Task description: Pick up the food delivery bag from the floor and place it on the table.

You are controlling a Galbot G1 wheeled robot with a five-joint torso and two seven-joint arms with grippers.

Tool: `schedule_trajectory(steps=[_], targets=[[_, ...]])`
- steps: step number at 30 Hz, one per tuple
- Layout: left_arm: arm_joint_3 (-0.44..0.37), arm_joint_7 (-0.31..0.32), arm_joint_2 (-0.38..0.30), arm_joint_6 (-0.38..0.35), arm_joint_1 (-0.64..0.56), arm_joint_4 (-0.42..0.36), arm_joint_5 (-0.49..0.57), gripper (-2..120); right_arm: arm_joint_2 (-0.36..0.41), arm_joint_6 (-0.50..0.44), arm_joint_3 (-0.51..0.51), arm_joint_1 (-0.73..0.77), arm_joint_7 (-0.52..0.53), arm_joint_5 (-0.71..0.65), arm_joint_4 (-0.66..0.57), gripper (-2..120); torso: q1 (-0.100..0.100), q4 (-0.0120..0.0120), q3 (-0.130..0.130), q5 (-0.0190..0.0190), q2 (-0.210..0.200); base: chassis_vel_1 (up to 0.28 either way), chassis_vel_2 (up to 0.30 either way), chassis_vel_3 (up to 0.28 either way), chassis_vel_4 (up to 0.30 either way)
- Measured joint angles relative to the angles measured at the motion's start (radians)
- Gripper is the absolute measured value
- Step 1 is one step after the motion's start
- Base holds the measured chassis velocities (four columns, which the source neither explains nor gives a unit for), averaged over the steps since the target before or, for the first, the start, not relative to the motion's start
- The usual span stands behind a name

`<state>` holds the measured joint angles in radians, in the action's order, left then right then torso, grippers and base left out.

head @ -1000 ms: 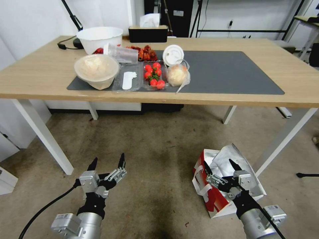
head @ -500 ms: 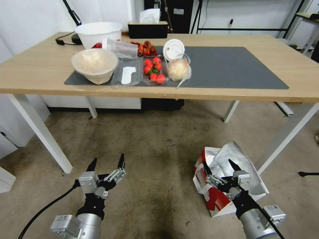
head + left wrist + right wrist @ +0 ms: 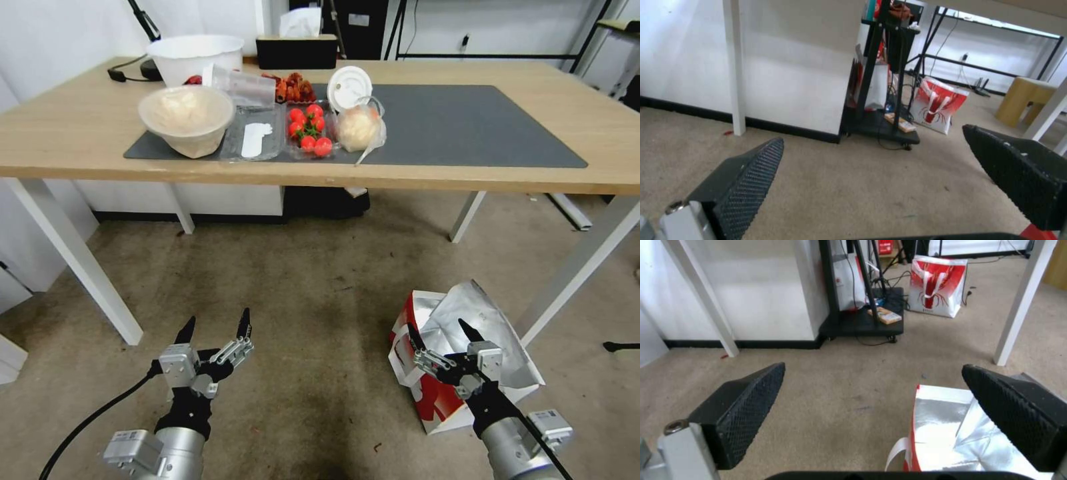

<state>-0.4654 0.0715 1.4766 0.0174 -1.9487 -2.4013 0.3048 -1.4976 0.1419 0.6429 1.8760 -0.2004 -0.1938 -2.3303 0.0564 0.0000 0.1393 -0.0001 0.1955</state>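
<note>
Hanging with its jaws spread wide and empty, the right gripper (image 3: 442, 333) is still short of and well above the food delivery bag (image 3: 467, 347), which stands on the floor (image 3: 320, 293) at about 4 o'clock in the head view, close to the desk's white leg (image 3: 573, 273). The right wrist view shows the foil lining (image 3: 947, 426) and 1 white strap handle (image 3: 897, 448) low between the 2 fingers (image 3: 746, 400), with bare carpet under most of the gap. The likeliest trouble, as I judge it, is a close on thin foil or on nothing: the bag's top edge is crumpled and leaning, so the jaws could pinch lining alone and tear it, or slide off and tip the bag over. A grip on 1 strap could let the boxy bag swing and strike the desk leg during the lift. The left gripper (image 3: 213, 327), also released and empty, waits at 7 o'clock over bare carpet. Up at 12 o'clock the desk (image 3: 80, 133) carries bowls and a tray of tomatoes (image 3: 308, 130) on the left part of the dark grey mat (image 3: 467, 127); the right part is free, and a careless set-down farther left could knock that food.
</note>
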Motion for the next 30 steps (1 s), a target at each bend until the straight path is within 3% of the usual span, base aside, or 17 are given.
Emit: schedule_trajectory(steps=[30], targets=[[-0.013, -0.003, -0.021, -0.003, 0.02, 0.005, 0.026, 100, -0.019, -0.004, 0.001, 0.006, -0.002, 0.01, -0.012, 100, -0.019, 0.0, -0.096, 0.0001, -0.115, 0.0, 0.0, 0.0, 0.0]])
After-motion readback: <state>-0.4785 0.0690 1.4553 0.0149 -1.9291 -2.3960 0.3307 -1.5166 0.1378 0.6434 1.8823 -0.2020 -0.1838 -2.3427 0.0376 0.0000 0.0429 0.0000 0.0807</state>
